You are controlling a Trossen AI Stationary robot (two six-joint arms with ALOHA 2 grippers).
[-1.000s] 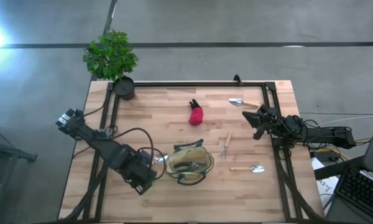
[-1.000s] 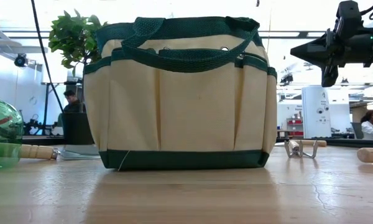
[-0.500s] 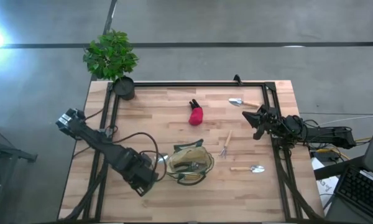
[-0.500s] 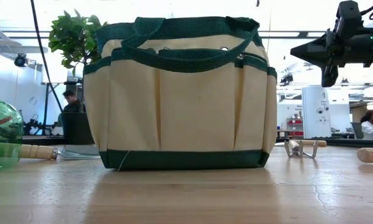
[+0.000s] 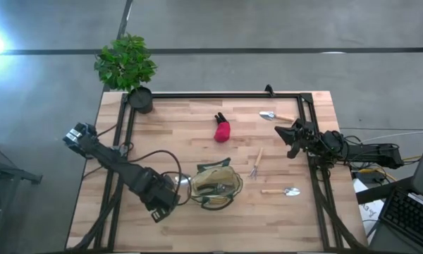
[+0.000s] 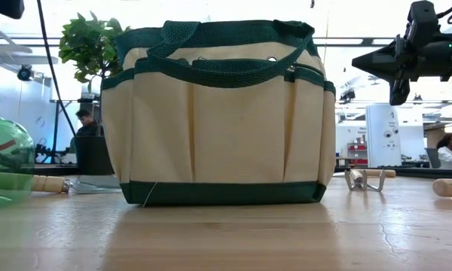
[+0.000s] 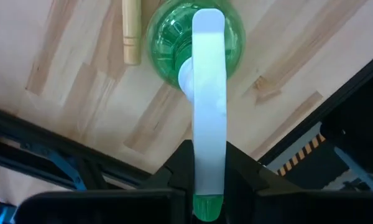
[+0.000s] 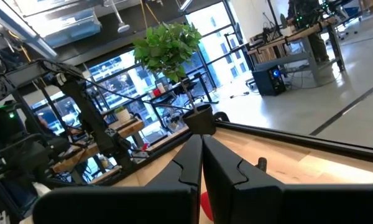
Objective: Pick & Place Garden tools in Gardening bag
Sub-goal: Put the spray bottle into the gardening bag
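A green spray bottle point(image 7: 196, 37) with a white spray head stands upright on the table, left of the tan gardening bag point(image 5: 215, 185). My left gripper point(image 5: 170, 187) is above it, shut on the head. A wooden-handled trowel point(image 7: 132, 31) lies beside the bottle. A red-and-black item point(image 5: 221, 129) lies behind the bag, and a hand rake point(image 5: 256, 164) and two more trowels point(image 5: 275, 116) point(image 5: 282, 191) lie right of the bag. My right gripper point(image 5: 280, 134) hovers shut over the table's right side and holds nothing. My left gripper pinches the bottle's long white spray head point(image 7: 208, 155) between its two fingers, near one end of the head. The fingers come from above and point down. The bottle stays upright below them, its green base point(image 6: 4, 197) on the table.
A potted green plant point(image 5: 127, 63) in a black pot point(image 5: 140, 99) stands at the far left corner. A black frame point(image 5: 218, 94) runs along the table's edges. Bare wood lies between the bag and the near edge.
My left gripper has moved a little downward. In the low view the green bottle has shifted slightly and more of its neck shows at the picture's left edge.
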